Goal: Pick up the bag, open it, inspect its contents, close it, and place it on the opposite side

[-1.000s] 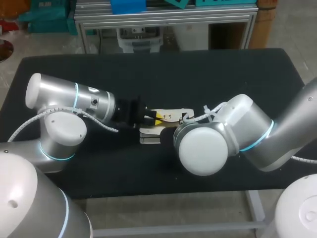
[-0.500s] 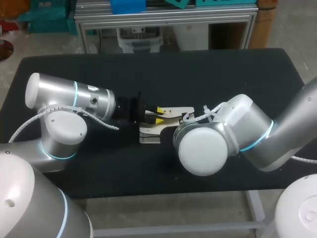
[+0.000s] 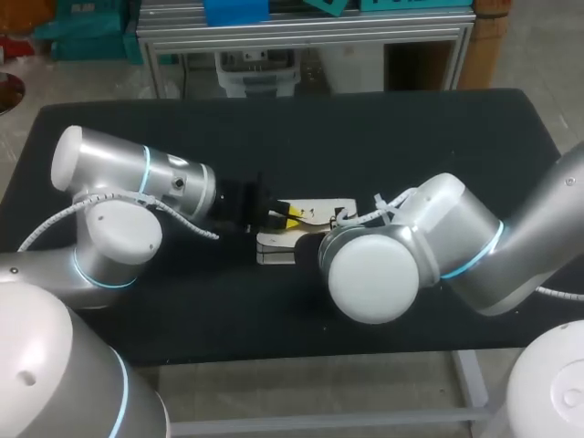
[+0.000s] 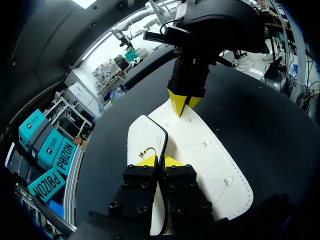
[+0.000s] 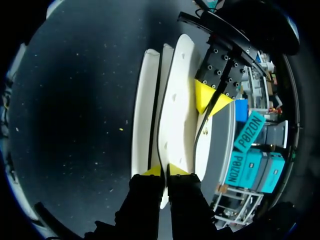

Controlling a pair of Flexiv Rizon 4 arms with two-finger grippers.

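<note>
Two grippers hold the white bag (image 3: pixel 324 210) at the frame's centre. The left gripper (image 4: pixel 159 161) pinches its black-trimmed left end, and the right gripper (image 5: pixel 164 171) clamps its right-end flap.

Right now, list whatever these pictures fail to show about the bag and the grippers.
- Inside of the bag: no view looks in; its sides lie close together.
- The right gripper: in the head view, hidden behind the right arm.
- Small metal piece by the left gripper: too small to identify.
</note>
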